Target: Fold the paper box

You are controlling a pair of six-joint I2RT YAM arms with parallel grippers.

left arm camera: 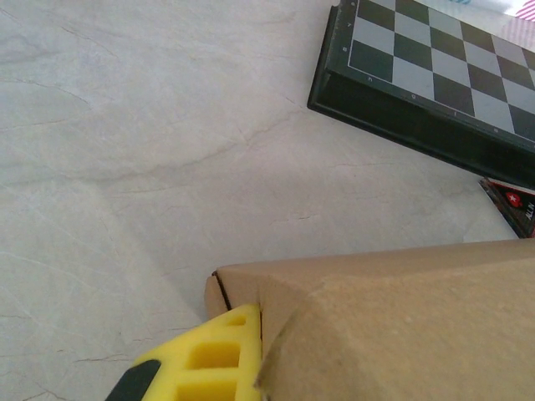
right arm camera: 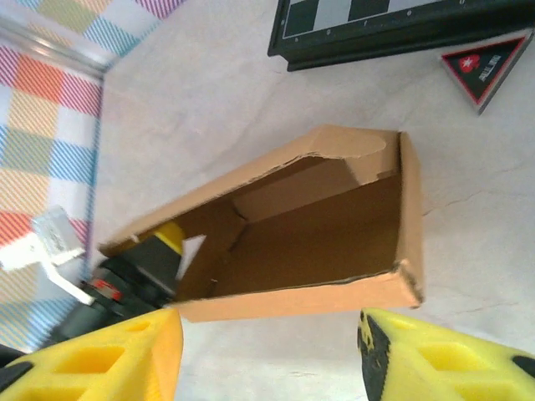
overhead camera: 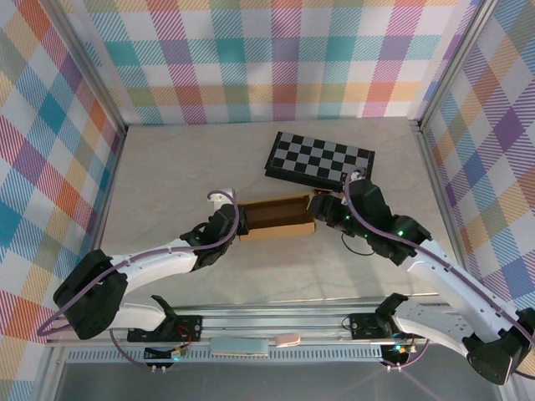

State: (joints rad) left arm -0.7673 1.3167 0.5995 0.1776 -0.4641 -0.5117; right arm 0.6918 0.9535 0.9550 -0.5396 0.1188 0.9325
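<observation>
From above, the paper box (overhead camera: 274,215) lies in the middle of the pale surface (overhead camera: 167,167), long side running left to right, just in front of a black-and-grey checkered board (overhead camera: 319,159). The left pincer (overhead camera: 234,219) sits at the box's left end. The right pincer (overhead camera: 320,209) is at its right end.

In the left wrist view, 1 yellow finger (left arm camera: 209,361) lies against the cardboard at the box's (left arm camera: 401,317) end wall. The left pincer is pressed together on that wall. The checkered board (left arm camera: 435,75) is beyond the box, and a small red-and-black triangle (left arm camera: 512,205) lies just beside the board's near edge.

In the right wrist view, the right pincer (right arm camera: 267,342) is spread, its 2 yellow fingers (right arm camera: 109,359) well apart and gripping nothing. The box (right arm camera: 318,242) lies just ahead of them, open on top, with its walls raised and its brown inside showing. At its far end a yellow finger of the left pincer (right arm camera: 171,236) shows inside the wall. The triangle (right arm camera: 485,71) lies on the surface between box and board (right arm camera: 401,25).
</observation>
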